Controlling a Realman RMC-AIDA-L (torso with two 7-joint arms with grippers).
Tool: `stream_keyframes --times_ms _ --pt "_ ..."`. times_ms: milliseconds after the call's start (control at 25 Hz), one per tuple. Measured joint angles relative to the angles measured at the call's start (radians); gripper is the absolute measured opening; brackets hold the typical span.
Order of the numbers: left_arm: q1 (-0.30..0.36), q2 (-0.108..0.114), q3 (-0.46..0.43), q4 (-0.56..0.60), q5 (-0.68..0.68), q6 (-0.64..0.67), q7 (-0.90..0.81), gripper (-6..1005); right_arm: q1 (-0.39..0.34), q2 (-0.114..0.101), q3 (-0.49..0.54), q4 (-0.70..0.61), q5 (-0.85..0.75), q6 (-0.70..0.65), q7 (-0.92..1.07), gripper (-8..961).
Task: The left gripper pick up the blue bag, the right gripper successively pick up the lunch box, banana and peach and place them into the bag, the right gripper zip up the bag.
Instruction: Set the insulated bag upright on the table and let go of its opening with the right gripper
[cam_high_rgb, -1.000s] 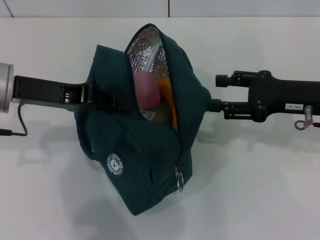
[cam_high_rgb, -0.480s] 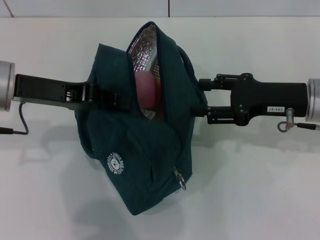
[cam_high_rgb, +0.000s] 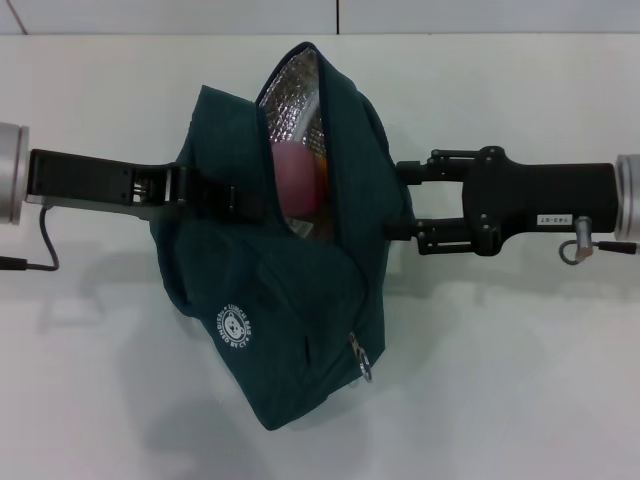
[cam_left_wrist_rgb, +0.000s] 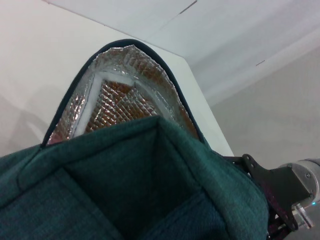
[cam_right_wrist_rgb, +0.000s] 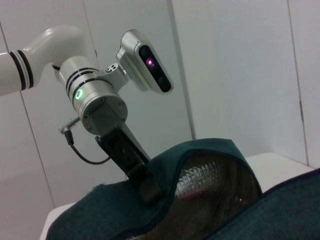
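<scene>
The left gripper (cam_high_rgb: 235, 203) pinches the blue bag (cam_high_rgb: 290, 330), the peach (cam_high_rgb: 295, 182) sits inside, and the right gripper (cam_high_rgb: 397, 205), fingers open beside the fabric, has zipping left.

head cam overhead; wrist cams close

Lab-like test space: bare white table (cam_high_rgb: 520, 380), plain white wall panels (cam_right_wrist_rgb: 235, 75).

From my station I see a plain white table (cam_high_rgb: 520, 380) under even light, and beyond its far edge a pale panelled wall (cam_right_wrist_rgb: 235, 70) with thin seams.
</scene>
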Motion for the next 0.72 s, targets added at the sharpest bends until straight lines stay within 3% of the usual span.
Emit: stream_keyframes --times_ms 400,720 --pt "0.000 0.001 0.000 0.000 -0.002 0.000 0.000 41 0.013 -0.007 0.004 0.005 -0.001 0.010 -0.020 713" --pt "0.001 0.000 0.000 0.000 -0.002 0.000 0.000 41 0.014 0.011 0.000 0.001 -0.027 0.004 -0.053 673"
